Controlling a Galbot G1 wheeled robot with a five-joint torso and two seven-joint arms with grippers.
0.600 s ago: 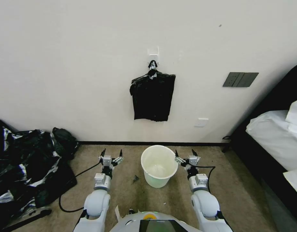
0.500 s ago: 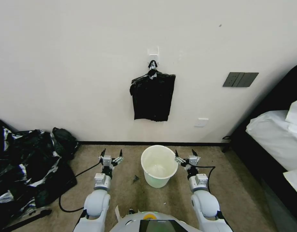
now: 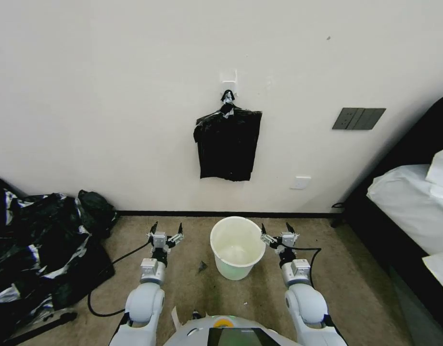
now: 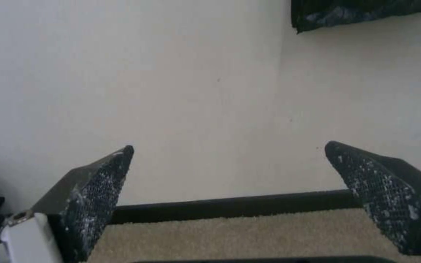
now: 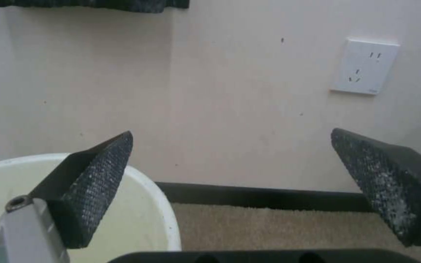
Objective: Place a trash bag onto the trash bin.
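The trash bin (image 3: 237,246) stands bare on the carpet (image 3: 259,293); no single trash bag is in hand. The left pincer (image 3: 166,232) at its 9 o'clock and the right pincer (image 3: 276,232) at 3 both gape, released. Fetch 1 bag, judged from the hanging bundle (image 3: 227,143) at 12.

Even, bright indoor light; soft shadow beneath the hanging black bundle (image 3: 227,142). Head view bows straight lines at its edges. Wrist views soft, grainy, wall (image 4: 171,91) slightly washed out
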